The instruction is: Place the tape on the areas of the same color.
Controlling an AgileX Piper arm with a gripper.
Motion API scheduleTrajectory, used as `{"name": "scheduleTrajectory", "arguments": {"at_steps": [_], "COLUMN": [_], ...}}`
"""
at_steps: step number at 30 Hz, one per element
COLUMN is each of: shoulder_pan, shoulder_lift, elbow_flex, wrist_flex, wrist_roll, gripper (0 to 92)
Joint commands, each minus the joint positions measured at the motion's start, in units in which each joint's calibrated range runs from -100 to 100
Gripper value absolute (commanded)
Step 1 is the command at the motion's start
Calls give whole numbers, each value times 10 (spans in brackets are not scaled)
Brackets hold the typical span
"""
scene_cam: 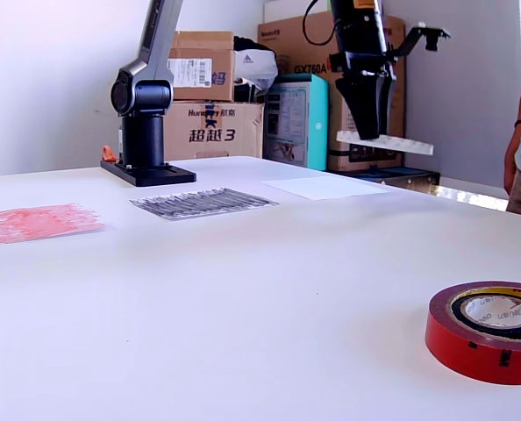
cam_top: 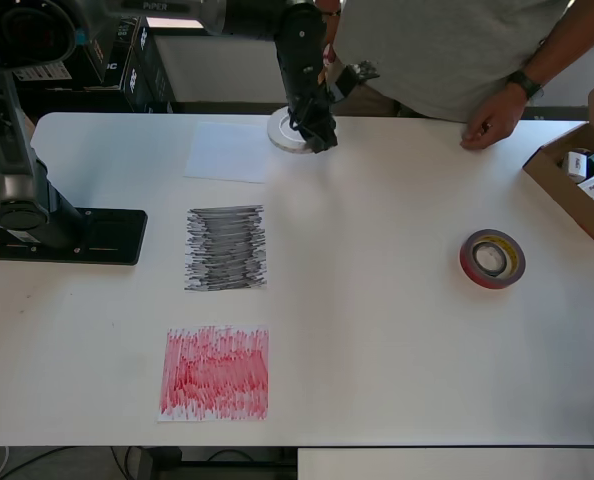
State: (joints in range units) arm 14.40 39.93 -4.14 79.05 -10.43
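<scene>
Jaws clamped on the white tape ring (scene_cam: 385, 142), holding it flat and clear of the surface (scene_cam: 269, 289), upper middle-right of the exterior view. Overhead view: gripper (cam_top: 317, 128) sits top center, white ring (cam_top: 288, 131) sticking out to its left, just right of the white sheet (cam_top: 227, 152).

3 sheets run in a column down the left-center of the overhead frame: white at top, black-scribbled sheet (cam_top: 226, 248) in the middle, red-scribbled sheet (cam_top: 215, 373) at the bottom. All 3 bare.

Red-brown tape roll (cam_top: 493, 259) lies flat at center right of the overhead view, well apart from the sheets; in the exterior view it's at lower right (scene_cam: 487, 331). A smaller dark roll appears to sit inside its core, can't confirm.

Arm base (cam_top: 37, 215) at the left edge. Person's hand (cam_top: 490, 118) rests on the surface top right; open cardboard box (cam_top: 580, 183) at the right edge.
</scene>
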Motion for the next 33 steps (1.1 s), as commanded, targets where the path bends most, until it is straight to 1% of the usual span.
{"name": "scheduleTrajectory", "arguments": {"at_steps": [1,4,6,12,23,33], "shoulder_pan": [22,41,50,71,72,75], "shoulder_lift": [-7,-36,-60,-117,-120,-98], "elbow_flex": [57,87,113,189,232,232], "wrist_flex": [0,-1,-16,-34,-34,-36], "wrist_roll": [-36,-45,-54,-96,-99,-99], "gripper": [0,0,0,0,0,0]}}
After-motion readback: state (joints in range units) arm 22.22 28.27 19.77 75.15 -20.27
